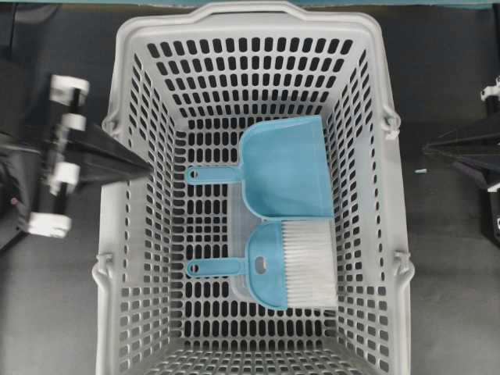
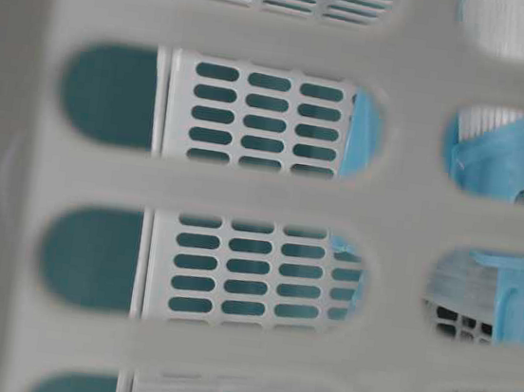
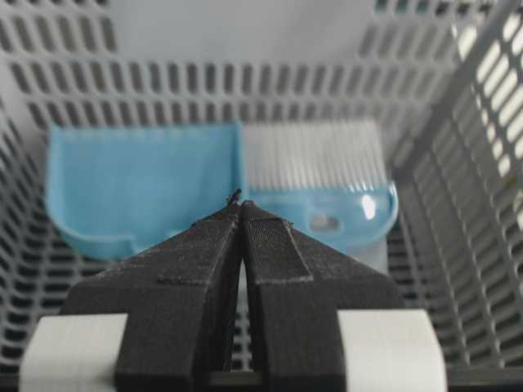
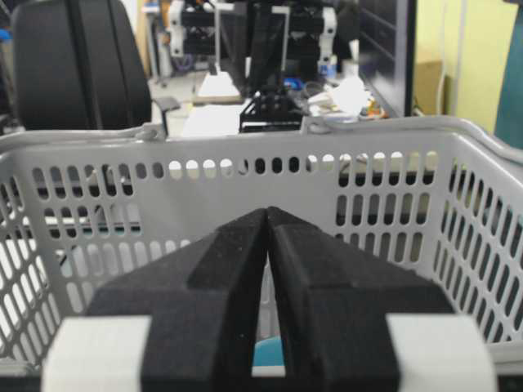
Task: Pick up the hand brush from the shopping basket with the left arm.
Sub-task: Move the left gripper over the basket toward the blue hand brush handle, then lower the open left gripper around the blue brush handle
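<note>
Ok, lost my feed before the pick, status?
Left gripper shut, empty, at the basket's rim. Right gripper shut, outside. Hand brush flat on the floor, touching the dustpan. Nothing covers it.

The left gripper [image 3: 240, 214] has its two black fingers pressed together tip to tip, nothing between the jaws, white fittings flanking the base. The right gripper [image 4: 267, 219] likewise has its jaws closed to a point, empty, with white fittings behind them.

Dark matte tabletop [image 1: 445, 312] underlies the scene; beyond, a black office chair [image 4: 78, 65], a cluttered workbench [image 4: 270, 102], a dark monitor [image 4: 388, 49] and a yellow-green wall [image 4: 470, 57] are visible.
</note>
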Robot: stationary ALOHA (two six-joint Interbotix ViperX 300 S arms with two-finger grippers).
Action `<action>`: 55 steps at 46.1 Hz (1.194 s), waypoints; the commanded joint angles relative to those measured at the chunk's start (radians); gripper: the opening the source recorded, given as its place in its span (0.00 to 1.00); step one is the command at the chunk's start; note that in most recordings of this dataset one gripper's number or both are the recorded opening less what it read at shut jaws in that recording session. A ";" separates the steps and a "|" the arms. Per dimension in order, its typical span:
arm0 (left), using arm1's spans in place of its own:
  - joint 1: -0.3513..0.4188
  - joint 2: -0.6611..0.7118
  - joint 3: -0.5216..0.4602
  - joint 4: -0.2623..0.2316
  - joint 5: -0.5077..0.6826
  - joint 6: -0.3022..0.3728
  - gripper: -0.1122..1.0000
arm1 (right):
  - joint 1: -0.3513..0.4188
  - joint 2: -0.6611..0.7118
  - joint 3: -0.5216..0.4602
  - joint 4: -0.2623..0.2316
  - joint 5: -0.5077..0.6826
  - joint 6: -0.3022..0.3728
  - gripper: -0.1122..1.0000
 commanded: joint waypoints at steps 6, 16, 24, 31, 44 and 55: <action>-0.025 0.130 -0.143 0.003 0.150 0.003 0.10 | -0.008 0.015 -0.020 0.006 0.005 0.014 0.10; -0.054 0.230 -0.218 0.003 0.232 -0.006 0.10 | -0.008 0.017 -0.018 0.006 0.029 0.040 0.10; -0.055 0.281 -0.244 0.003 0.261 -0.008 0.11 | -0.008 0.017 -0.018 0.006 0.037 0.040 0.17; -0.067 0.331 -0.265 0.003 0.302 -0.038 0.34 | -0.009 0.017 -0.018 0.006 0.037 0.037 0.44; -0.133 0.489 -0.328 0.003 0.350 -0.147 0.92 | -0.014 0.008 -0.018 0.006 0.032 0.037 0.78; -0.172 0.630 -0.391 0.003 0.362 -0.201 0.92 | -0.015 0.008 -0.018 0.006 0.038 0.037 0.77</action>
